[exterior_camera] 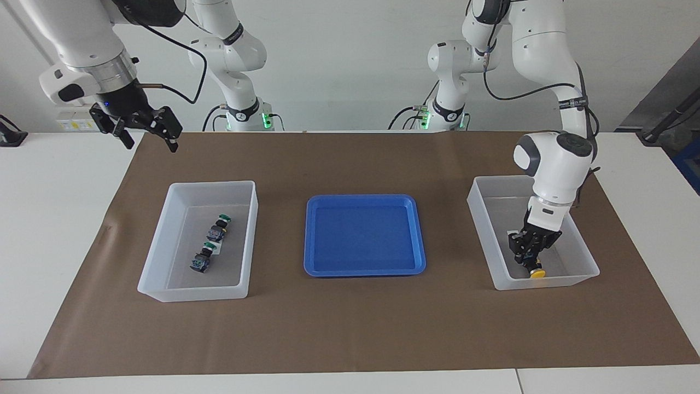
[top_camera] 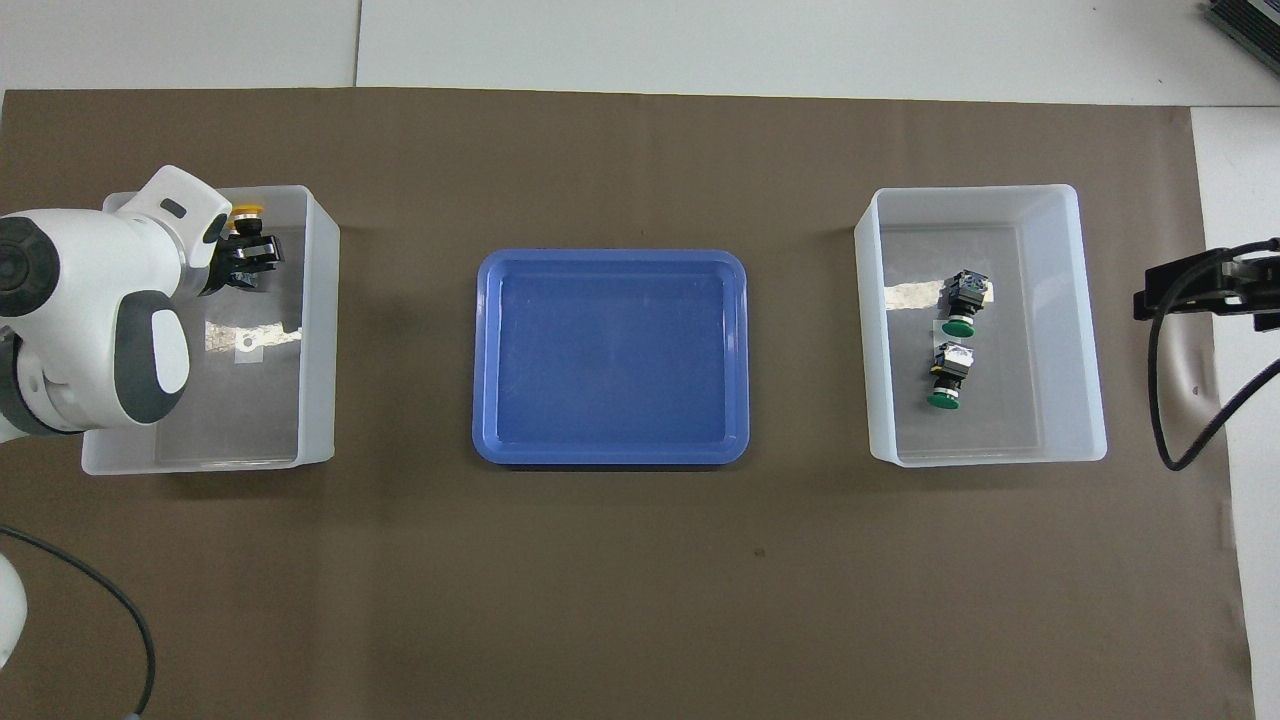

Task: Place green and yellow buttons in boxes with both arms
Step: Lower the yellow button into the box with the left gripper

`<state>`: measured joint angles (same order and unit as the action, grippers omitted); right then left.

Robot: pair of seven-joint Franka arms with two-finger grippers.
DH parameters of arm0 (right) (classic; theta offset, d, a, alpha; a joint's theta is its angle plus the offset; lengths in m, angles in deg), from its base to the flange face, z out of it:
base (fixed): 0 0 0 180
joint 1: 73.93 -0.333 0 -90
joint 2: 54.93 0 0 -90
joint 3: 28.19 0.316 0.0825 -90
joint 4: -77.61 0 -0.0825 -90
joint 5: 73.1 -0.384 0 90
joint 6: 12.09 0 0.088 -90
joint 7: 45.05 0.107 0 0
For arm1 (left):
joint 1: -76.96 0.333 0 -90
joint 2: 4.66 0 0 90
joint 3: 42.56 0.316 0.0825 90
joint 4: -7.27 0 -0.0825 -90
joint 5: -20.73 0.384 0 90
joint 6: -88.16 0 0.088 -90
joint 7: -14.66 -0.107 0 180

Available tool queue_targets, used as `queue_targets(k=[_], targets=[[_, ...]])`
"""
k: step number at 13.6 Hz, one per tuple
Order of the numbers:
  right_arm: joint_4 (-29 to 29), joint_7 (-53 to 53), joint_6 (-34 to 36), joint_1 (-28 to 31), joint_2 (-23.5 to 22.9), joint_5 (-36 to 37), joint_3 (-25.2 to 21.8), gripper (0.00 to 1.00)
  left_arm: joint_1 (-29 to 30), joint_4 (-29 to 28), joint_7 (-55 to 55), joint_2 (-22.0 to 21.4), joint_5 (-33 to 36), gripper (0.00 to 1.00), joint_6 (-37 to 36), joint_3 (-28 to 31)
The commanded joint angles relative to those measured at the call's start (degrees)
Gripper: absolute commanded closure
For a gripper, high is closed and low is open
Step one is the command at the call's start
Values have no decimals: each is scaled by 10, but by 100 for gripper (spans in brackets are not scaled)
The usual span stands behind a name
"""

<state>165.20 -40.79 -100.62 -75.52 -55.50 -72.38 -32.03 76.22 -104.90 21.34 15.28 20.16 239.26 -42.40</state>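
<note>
While both green buttons point(exterior_camera: 209, 248) already lie in the box point(exterior_camera: 198, 242) toward the right arm's end, the box point(exterior_camera: 533, 232) toward the left arm's end receives the last piece: the left gripper point(exterior_camera: 529, 261), low inside it, grasps a yellow button point(exterior_camera: 537, 273); its twin is hidden. Right gripper point(exterior_camera: 143, 127) waits aloft, jaws spread, empty.
</note>
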Motion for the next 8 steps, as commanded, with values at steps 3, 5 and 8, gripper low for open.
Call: queue_targets(k=[3, 5, 8], targets=[[40, -15, -2, -21, 28, 3, -9, 0, -5, 23, -6, 28, 5, 99, 18, 5], [37, -18, -5, -21, 26, 3, -9, 0, -5, 23, -6, 28, 5, 48, 15, 5], [39, -10, -3, -21, 28, -4, -9, 0, -5, 29, -6, 28, 5, 6, 16, 5]])
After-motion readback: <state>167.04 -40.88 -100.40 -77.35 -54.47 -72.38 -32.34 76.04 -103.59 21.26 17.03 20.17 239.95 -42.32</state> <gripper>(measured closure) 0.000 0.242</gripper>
